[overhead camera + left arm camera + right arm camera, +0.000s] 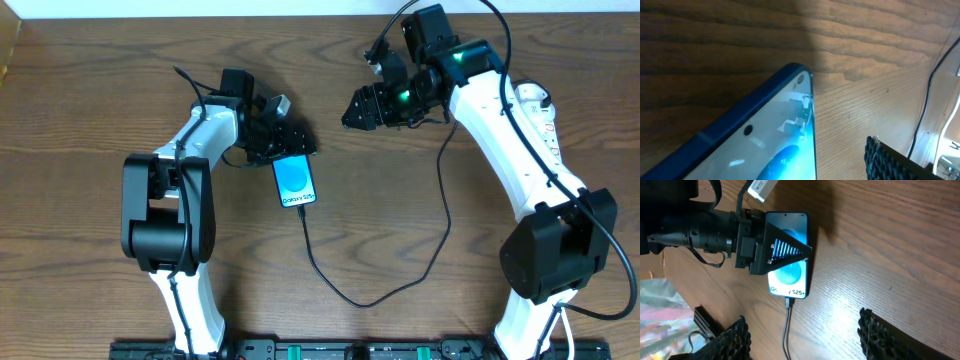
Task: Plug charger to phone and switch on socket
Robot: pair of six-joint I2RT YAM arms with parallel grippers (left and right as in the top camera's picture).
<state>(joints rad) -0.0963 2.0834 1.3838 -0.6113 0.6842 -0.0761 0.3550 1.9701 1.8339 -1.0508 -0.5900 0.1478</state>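
The left gripper (289,144) hangs over the top end of the phone (295,183), jaws seemingly apart. The right gripper (805,333) stands open, empty. The charger (786,329) sits in the phone.

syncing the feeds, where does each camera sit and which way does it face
Overhead: fixed above the table, looking straight down; both arms show, left hand at the phone, right hand apart.
Left wrist: low over the table, facing the phone's corner; one of its own fingers at lower right.
Right wrist: raised, looking down at the phone, the left hand over it, the charger at its end; own fingers at the bottom.
Shared: all three show the phone.
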